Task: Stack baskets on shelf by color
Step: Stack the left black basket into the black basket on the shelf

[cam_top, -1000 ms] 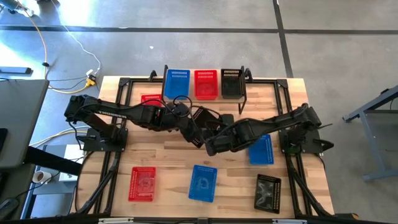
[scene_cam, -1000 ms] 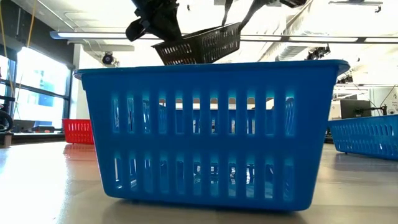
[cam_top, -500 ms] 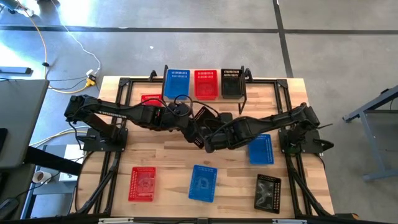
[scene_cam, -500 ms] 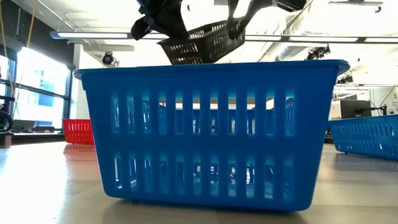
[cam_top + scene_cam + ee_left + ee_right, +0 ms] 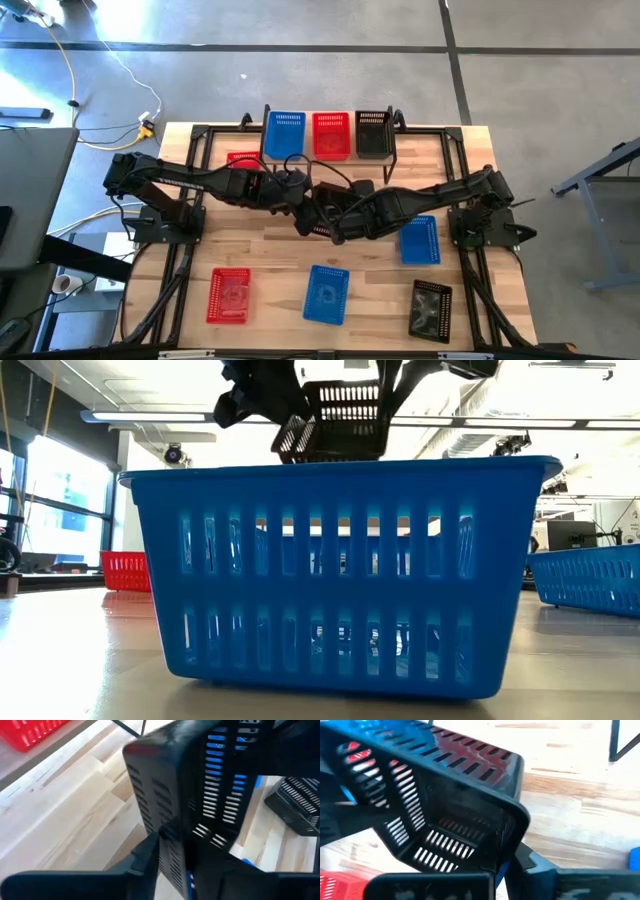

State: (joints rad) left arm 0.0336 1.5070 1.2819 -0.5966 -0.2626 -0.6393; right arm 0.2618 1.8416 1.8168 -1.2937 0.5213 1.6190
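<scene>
My right gripper is shut on one black basket (image 5: 327,203) held in the air over the table's middle; it also shows in the low view (image 5: 337,420). My left gripper (image 5: 303,216) is on its left side and my right gripper (image 5: 342,226) on its right. The shelf (image 5: 392,158) at the far edge carries a blue basket (image 5: 286,133), a red basket (image 5: 332,135) and a black basket (image 5: 372,131), each resting on its bottom. My left gripper is opening on one perforated wall of the black basket (image 5: 169,851), one finger (image 5: 145,856) on its outer face, the other hidden behind the wall. The basket is lifted clear of the table and tipped on its side. My right gripper holds the black basket at a rim corner (image 5: 506,851), the wall between its two fingers, one finger (image 5: 532,866) outside. The basket's open side faces the wrist camera. It is tilted and clear of the table.
On the table stand a red basket (image 5: 243,158) behind the left arm, a blue basket (image 5: 420,240) at the right, and a red (image 5: 229,295), a blue (image 5: 326,294) and a black basket (image 5: 431,310) along the near edge. The near blue basket fills the low view (image 5: 340,570).
The black basket has turned about in the air between the two grippers: in the low view it showed a long slanted side, and now it shows a short end. My right gripper has hardly moved.
</scene>
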